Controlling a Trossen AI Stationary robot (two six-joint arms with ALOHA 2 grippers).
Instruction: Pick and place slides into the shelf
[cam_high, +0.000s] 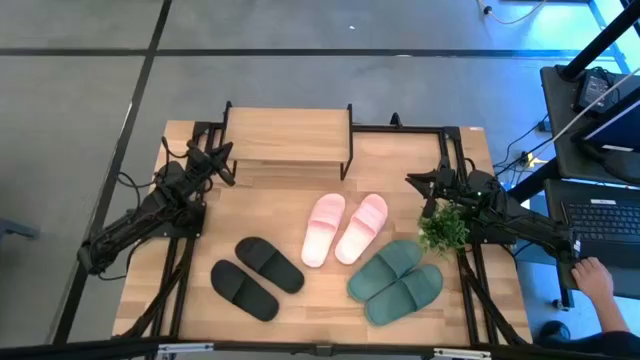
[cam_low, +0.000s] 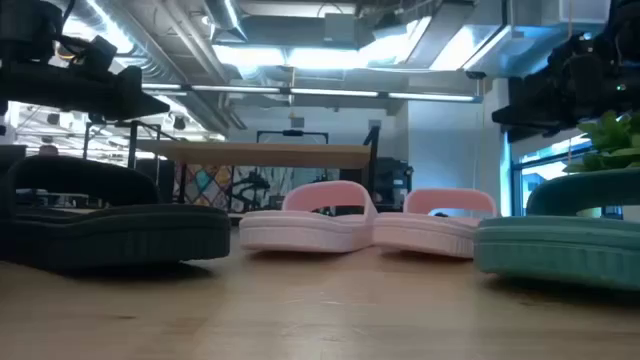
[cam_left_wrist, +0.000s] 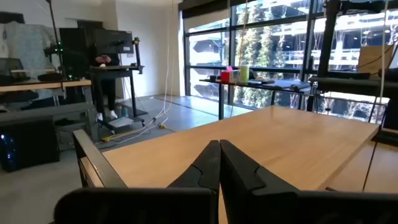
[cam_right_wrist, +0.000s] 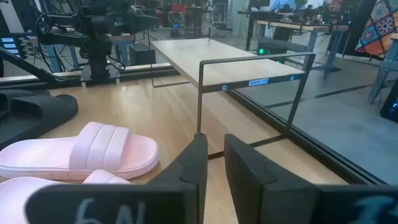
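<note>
Three pairs of slides lie sole-down on the wooden table: black (cam_high: 268, 263) (cam_high: 243, 290) at near left, pale pink (cam_high: 323, 228) (cam_high: 362, 227) in the middle, green (cam_high: 385, 268) (cam_high: 405, 293) at near right. The shelf (cam_high: 288, 135) stands at the far middle on its thin black frame, nothing on its plank top. My left gripper (cam_high: 225, 155) hovers shut beside the shelf's left end, looking over the plank (cam_left_wrist: 261, 140). My right gripper (cam_high: 412, 182) hovers slightly open right of the shelf, facing its right frame (cam_right_wrist: 249, 93) and a pink slide (cam_right_wrist: 87, 152). Neither holds anything.
A small green plant (cam_high: 443, 228) stands by the right arm, just beyond the green slides. A person's hand (cam_high: 590, 275) rests near a laptop off the table's right side. Bare tabletop lies between the shelf and the slides (cam_high: 270, 205).
</note>
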